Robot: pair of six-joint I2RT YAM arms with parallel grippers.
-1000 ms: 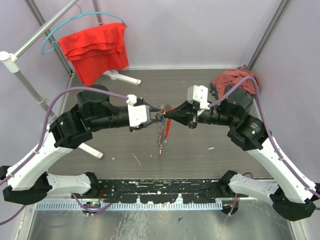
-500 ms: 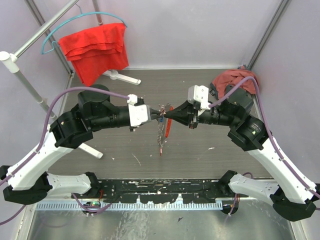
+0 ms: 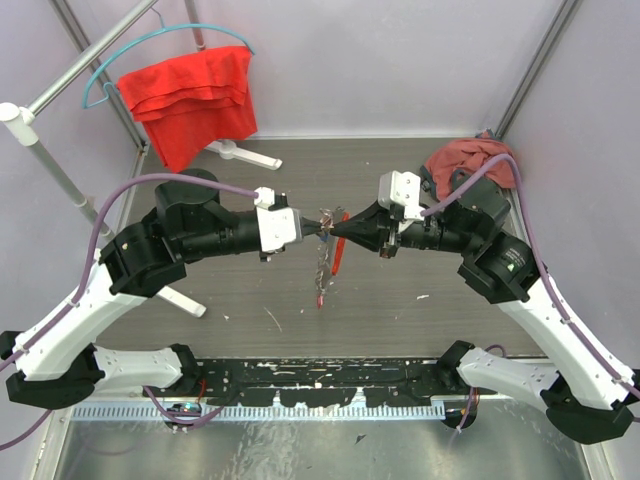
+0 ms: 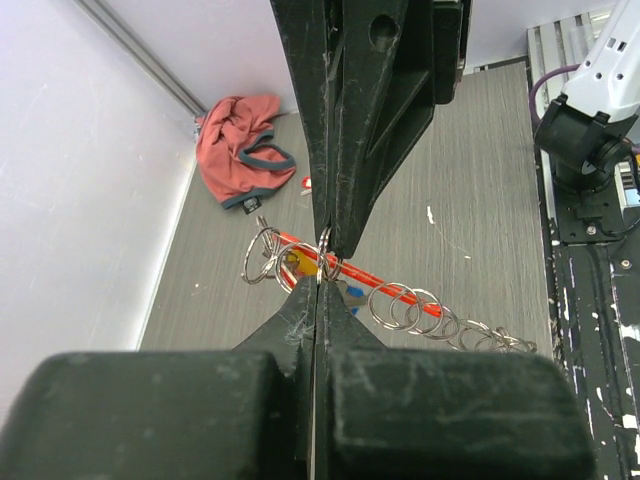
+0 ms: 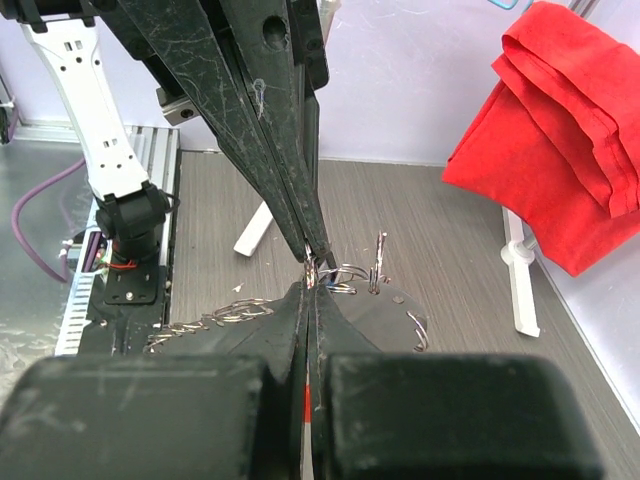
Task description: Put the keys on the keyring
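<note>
While closed left pincer meets right pincer, tag points nearward.

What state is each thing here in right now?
left gripper, shut on keyring
right gripper, shut on keyring
keyring, held up between both tips, chain dangling
keys, bunched at the rings; threaded or not, unclear
red cloth, hung up, draped
pink cloth, crumpled heap

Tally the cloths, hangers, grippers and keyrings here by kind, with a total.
Cloths: 2, the red cloth and the pink cloth
Hangers: 1, the hanger
Grippers: 2, the left gripper and the right gripper, both shut
Keyrings: 1, the keyring
Total: 6
</note>
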